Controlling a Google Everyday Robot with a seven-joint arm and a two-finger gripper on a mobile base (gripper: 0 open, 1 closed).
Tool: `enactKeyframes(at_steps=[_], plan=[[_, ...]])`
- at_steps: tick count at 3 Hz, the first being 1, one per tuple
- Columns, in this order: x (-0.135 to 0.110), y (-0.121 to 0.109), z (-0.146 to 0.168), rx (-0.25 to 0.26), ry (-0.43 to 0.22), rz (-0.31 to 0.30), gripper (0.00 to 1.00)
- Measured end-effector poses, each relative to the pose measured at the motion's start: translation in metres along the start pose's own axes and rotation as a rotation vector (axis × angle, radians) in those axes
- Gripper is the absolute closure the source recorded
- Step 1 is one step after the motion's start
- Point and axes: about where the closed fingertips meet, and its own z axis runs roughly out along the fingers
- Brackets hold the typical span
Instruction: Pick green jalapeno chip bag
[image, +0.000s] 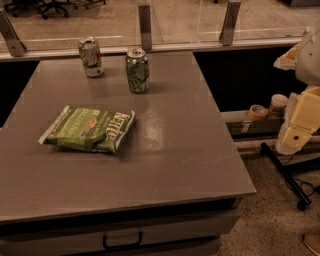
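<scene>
Table (175, 165): a grey, flat-topped unit that fills most of the view; a drawer with a dark handle (122, 241) shows in its near face.
Green jalapeno chip bag (90, 129): lies flat on the left half of the table top, white "KETTLE" lettering up and toward its right end, white sealed edges at both ends.
Bag's neighbours: nothing touches it; both cans stand farther back, well apart from it.
Left can (91, 56): pale green and white, upright near the far edge, its top looking dented.
Right can (137, 70): darker green, upright, just right of the left can and a little nearer to the bag.
Gripper (296, 131): at the end of the cream-coloured arm at the right edge of the view, beyond the table's right side and above the floor, well apart from the bag.
Gripper state: open; it holds nothing that can be seen.
Ledge to the right of the table: a roll of tape (257, 111) and a small lidded cup (277, 104) stand side by side.
Floor (270, 225): speckled, crossed by a black stand leg (285, 172) below the arm.
Background: a glass barrier with metal posts (145, 25) runs behind the table.
</scene>
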Motion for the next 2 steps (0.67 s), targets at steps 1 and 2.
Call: enactKeyframes(at_steps=[1, 2], plan=[[-0.002, 0.0, 0.0, 0.002, -0.004, -0.004, 0.0], [-0.031, 0.005, 0.026, -0.036, -0.051, -0.042, 0.0]])
